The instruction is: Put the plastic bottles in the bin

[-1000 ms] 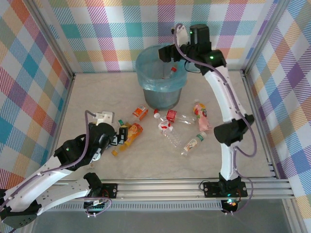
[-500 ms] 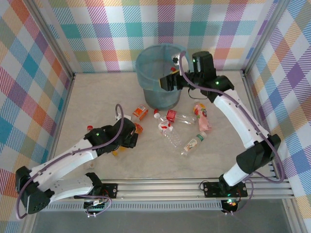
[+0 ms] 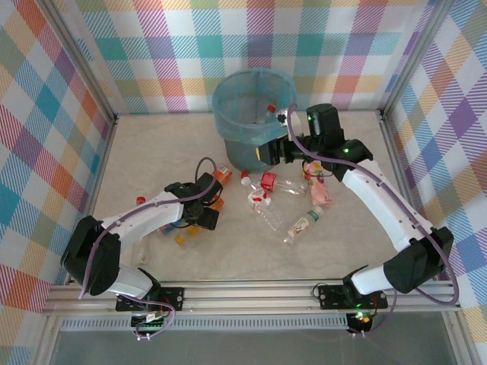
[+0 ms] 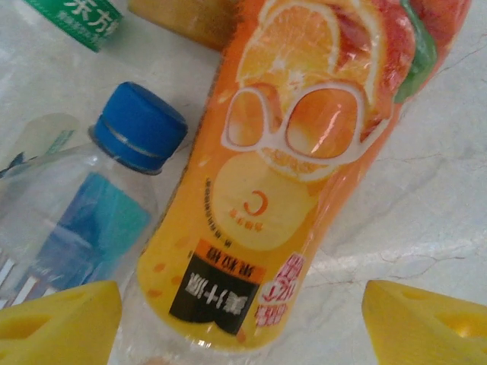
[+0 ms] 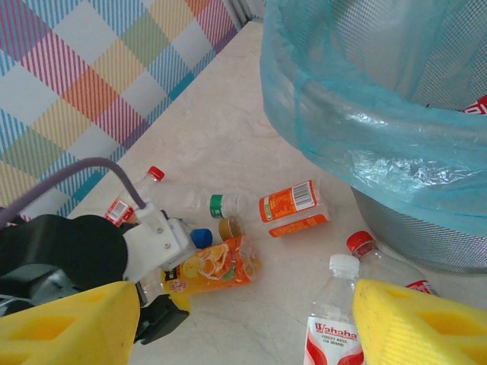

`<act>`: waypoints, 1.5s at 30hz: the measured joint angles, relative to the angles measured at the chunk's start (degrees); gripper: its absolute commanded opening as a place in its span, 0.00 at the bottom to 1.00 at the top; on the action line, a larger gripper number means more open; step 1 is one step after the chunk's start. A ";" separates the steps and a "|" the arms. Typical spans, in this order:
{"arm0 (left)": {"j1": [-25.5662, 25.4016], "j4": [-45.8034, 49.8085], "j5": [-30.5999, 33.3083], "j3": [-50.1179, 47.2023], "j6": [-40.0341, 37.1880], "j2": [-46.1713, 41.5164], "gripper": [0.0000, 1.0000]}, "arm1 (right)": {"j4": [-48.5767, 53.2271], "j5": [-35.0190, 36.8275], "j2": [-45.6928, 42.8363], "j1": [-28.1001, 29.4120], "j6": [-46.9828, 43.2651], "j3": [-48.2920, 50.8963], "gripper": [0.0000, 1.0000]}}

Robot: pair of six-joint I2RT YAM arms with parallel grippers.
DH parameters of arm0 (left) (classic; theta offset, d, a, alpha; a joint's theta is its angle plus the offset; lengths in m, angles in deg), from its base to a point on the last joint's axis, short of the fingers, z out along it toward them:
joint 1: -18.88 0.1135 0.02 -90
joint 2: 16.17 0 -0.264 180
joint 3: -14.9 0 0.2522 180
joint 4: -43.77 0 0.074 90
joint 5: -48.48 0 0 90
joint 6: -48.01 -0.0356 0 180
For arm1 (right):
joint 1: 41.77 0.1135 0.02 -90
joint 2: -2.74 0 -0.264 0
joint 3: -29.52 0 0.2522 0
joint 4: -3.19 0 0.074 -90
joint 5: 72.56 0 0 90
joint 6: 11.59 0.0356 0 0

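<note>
On the marble tabletop (image 3: 152, 152), the orange bottle (image 4: 289, 175) lies flat, diagonally.

Pale marbled table (image 3: 137, 152): bin (image 3: 247, 156) standing at 12 o'clock; plastic bottles (image 3: 268, 217) lying scattered across the centre, from 9 to 3 o'clock.

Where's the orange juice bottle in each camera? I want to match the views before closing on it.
Top external: left of centre, orange juice bottle mostly beneath the left end effector.
Left wrist: centre frame, lying between the yellow fingers, label upside down.
Right wrist: lower left, flat on the table.
Shared landmark: the blue cap beside it, matching in both wrist views.
</note>
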 measured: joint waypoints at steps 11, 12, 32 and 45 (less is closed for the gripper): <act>0.00 -3.41 -3.45 -3.17 0.09 1.68 0.80 | -0.04 0.00 -1.20 0.00 -0.22 0.98 0.75; 0.00 -3.41 -3.48 -3.19 0.09 2.01 0.80 | -0.02 0.00 -1.20 0.00 -0.22 1.07 0.75; -0.04 -3.61 -5.29 -2.45 0.00 6.51 0.57 | 0.04 0.28 -1.62 0.00 -1.46 1.11 0.75; -3.74 -4.66 -6.03 -2.01 -4.68 -18.51 0.57 | -0.66 -3.10 -4.85 0.00 -1.09 1.11 0.75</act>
